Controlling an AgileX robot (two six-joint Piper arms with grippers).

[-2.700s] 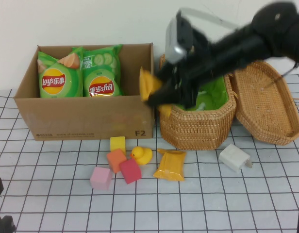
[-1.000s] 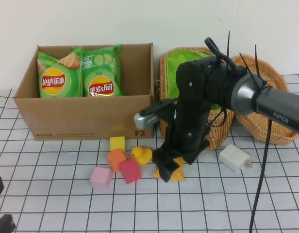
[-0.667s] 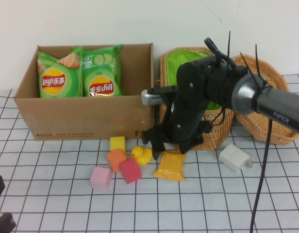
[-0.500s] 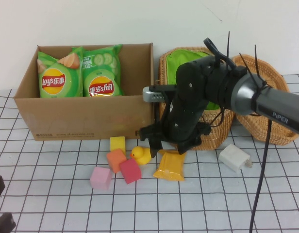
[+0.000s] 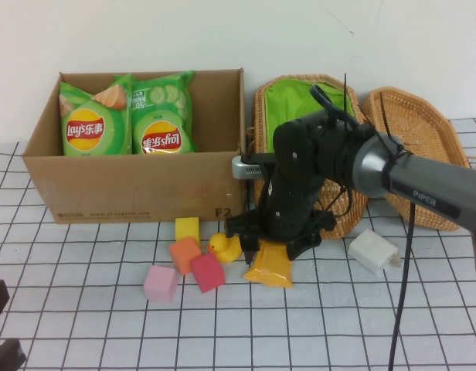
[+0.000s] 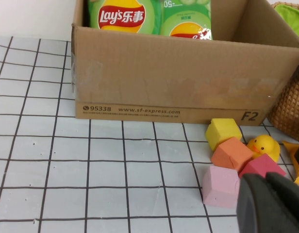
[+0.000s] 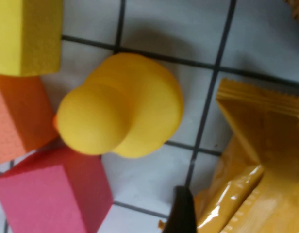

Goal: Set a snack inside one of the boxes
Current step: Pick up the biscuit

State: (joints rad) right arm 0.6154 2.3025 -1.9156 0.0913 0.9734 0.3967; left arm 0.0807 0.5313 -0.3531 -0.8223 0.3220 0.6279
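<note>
An orange snack packet (image 5: 270,267) lies flat on the gridded table in front of the wicker basket (image 5: 342,220). My right gripper (image 5: 273,241) points down over its far end, open, with one finger on each side of the packet. In the right wrist view one dark fingertip (image 7: 183,211) stands at the edge of the packet (image 7: 256,160). The cardboard box (image 5: 137,185) at the back left holds two green chip bags (image 5: 95,120). The basket is open and lined in green. My left gripper (image 6: 273,204) is shut and empty, well above the table at the near left.
A yellow duck (image 5: 225,247) sits just left of the packet, with yellow (image 5: 187,229), orange (image 5: 185,254), red (image 5: 207,272) and pink (image 5: 161,284) blocks beside it. A white charger (image 5: 373,251) lies to the right. The basket lid (image 5: 423,139) lies open at the far right.
The right arm came down from above the basket to the packet, turned its gripper across it and sank lower. Packet, blocks and left arm stayed put.
</note>
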